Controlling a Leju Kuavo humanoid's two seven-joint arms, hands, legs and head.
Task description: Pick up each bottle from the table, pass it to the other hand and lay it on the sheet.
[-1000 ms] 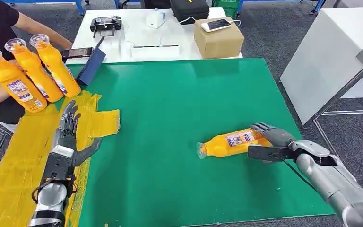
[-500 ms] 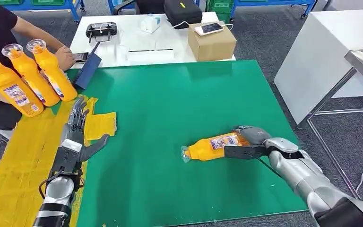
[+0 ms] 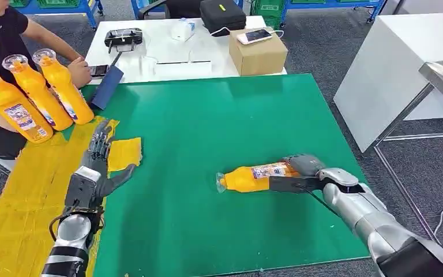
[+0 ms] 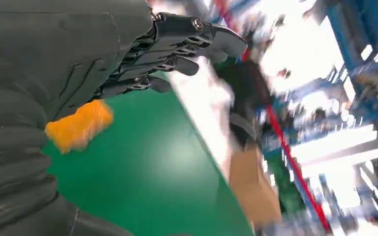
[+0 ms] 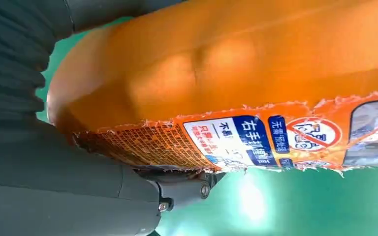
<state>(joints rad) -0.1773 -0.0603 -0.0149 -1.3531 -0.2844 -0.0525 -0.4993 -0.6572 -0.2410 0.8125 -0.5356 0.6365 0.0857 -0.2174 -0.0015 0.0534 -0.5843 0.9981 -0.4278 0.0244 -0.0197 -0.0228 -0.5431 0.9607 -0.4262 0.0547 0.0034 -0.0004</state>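
We find the right hand (image 3: 308, 173) wrapped around the base end of one orange bottle (image 3: 254, 177), fingers closed over its top and thumb along its near side. The bottle is on its side, within the area of the green tabletop (image 3: 207, 115), right of centre, cap end pointing toward the left hand; we cannot tell whether it touches the surface. In the right wrist view the bottle (image 5: 236, 83) sits pressed against the palm, its printed label facing the camera (text partly legible, edges torn).

The left hand (image 3: 95, 170) is empty, fingers (image 3: 100, 141) spread and extended forward, thumb out to the side. It hovers at the border between the yellow sheet (image 3: 29, 190) and the green surface, just beside a loose yellow scrap (image 3: 124, 153).

Three more orange bottles (image 3: 34, 95) lie in a row at the far left corner, their base ends on the sheet, caps pointing away from us. A person (image 3: 0, 34) in a dark shirt sits next to them, one hand near the closest bottle.

Beyond the green tabletop, a white table (image 3: 167, 57) carries a cardboard box (image 3: 258, 52) with a phone (image 3: 254, 36) on top.
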